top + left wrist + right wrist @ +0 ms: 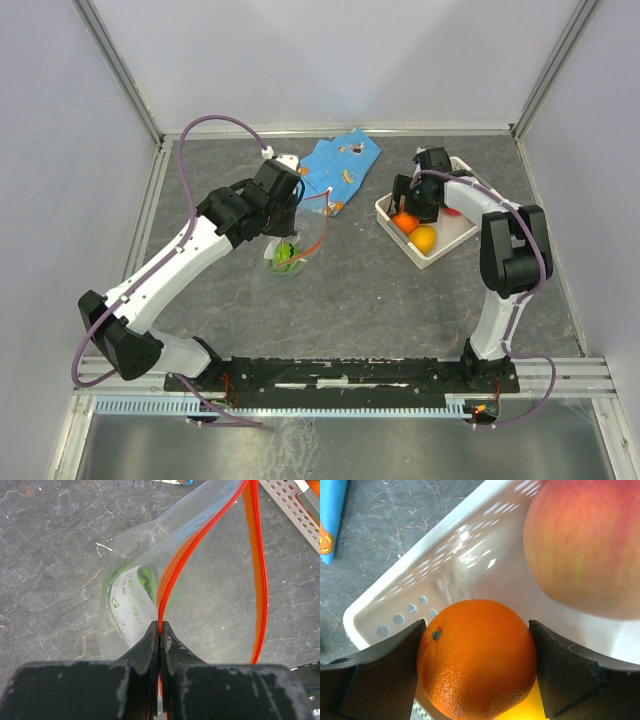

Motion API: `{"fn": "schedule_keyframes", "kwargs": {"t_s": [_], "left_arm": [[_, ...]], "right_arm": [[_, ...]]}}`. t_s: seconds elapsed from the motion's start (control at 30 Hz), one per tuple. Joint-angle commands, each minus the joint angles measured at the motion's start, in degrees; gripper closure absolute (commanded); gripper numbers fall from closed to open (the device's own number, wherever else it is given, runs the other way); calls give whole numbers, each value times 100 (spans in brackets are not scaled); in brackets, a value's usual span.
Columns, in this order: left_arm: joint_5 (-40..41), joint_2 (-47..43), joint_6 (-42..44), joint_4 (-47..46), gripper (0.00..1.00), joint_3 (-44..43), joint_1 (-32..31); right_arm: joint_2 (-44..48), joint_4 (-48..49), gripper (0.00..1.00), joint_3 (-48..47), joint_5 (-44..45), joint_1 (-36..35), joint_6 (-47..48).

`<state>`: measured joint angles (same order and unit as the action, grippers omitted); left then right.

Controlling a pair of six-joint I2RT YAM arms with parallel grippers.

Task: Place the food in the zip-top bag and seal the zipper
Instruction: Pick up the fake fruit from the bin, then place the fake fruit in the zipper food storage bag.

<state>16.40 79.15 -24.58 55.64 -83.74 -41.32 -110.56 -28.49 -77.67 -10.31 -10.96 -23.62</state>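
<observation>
The left gripper (160, 628) is pinched tight on the zipper (257, 570), its two fingers pressed together with the orange-red strip caught between them. From that pinch the strip runs out in a wide loop, so the mouth of the zip-top bag (296, 250) gapes open. The bag hangs from the gripper above the grey desk (380, 300) left of centre, just below the blue cloth (340, 165). Through its clear, crinkled plastic show a white label (131, 600) with green print and, behind it, a piece of green food (287, 256) already inside. To the right, apart from the bag, sits the white basket (437, 258), and the right gripper (476, 630) is down in it. Its fingers stand one on each side of an orange (477, 665), the pads against its flanks, clamped on it. The orange is low in the basket's corner, beside the perforated wall. A large peach-red fruit (585, 545) lies close by it, and a yellow fruit (424, 238) sits just under and beyond the orange, a sliver of it showing below in the wrist view.
</observation>
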Motion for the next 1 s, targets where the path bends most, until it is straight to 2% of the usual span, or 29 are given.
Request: {"fn": "schedule_keyframes", "kwargs": {"t_s": [0.0,0.17,0.43,0.67,0.97], "left_arm": [[-27,-154,94,-167,97,-248,11],[-213,-200,95,-279,97,-209,10],[-375,-325,-3,-411,97,-125,16],[-659,-422,-144,-547,97,-27,17],[-930,-489,-264,-741,97,145,19]], "right_arm": [[758,-8,34,128,32,25,202],[1311,-141,41,232,133,22,341],[2644,-209,42,449,24,-132,343],[3855,198,41,600,-42,-1032,71],[4440,973,40,465,-35,-2309,-291]]}}
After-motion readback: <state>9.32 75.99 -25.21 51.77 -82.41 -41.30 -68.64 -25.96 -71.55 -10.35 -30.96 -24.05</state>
